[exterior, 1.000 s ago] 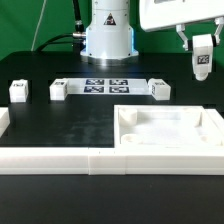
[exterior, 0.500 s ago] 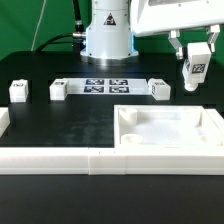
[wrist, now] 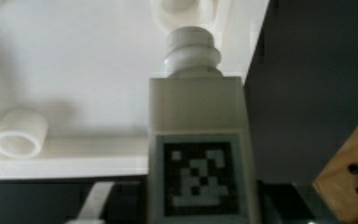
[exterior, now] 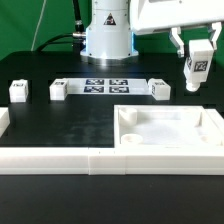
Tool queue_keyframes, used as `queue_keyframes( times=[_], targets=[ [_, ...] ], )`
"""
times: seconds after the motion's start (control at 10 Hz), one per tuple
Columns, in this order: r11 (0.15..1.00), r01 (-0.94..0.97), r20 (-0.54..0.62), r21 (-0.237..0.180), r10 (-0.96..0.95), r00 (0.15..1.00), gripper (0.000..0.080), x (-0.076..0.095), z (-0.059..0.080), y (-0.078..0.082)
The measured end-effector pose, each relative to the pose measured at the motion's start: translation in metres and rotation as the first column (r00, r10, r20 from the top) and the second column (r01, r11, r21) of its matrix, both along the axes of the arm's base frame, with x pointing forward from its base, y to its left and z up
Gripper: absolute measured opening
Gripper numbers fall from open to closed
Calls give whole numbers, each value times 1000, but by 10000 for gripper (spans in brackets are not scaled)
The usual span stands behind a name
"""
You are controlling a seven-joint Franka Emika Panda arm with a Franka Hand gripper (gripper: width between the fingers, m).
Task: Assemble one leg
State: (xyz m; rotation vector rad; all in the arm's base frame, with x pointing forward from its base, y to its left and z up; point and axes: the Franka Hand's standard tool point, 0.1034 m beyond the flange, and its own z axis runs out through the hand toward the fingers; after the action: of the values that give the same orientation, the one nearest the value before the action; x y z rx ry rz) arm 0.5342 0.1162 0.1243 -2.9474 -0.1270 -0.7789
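My gripper (exterior: pixel 197 50) is shut on a leg (exterior: pixel 196 68), a small white block with a black-and-white tag, held in the air at the exterior view's far right, above and behind the white tray (exterior: pixel 215 118). The held leg hangs slightly tilted. In the wrist view the leg (wrist: pixel 197 115) fills the middle, tag facing the camera, its threaded end pointing away over the tray (wrist: pixel 60 70); my gripper (wrist: pixel 197 200) clamps it from both sides. Three more legs stand on the table: one (exterior: pixel 18 92), one (exterior: pixel 59 89), one (exterior: pixel 160 88).
The marker board (exterior: pixel 105 85) lies between the loose legs, in front of the robot base (exterior: pixel 107 35). A low white wall (exterior: pixel 60 160) runs along the table's front, with a white end piece (exterior: pixel 3 122) at the exterior view's left.
My gripper has moved a little toward the exterior view's left with the leg in it, and the leg now hangs slightly tilted. The other parts have not moved.
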Motion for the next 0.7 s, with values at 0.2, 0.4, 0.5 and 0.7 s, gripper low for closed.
queue_keyframes(
  times=[0.2,0.4,0.5,0.7],
  targets=[
    [1000,-28,6,-15,28,1000,292,21,-5,0],
    [999,-49,33,-18,50,998,292,48,-7,7],
    [998,-64,49,-25,65,997,292,63,-7,8],
    [996,-86,57,-39,88,994,292,82,-5,7]
  ],
)
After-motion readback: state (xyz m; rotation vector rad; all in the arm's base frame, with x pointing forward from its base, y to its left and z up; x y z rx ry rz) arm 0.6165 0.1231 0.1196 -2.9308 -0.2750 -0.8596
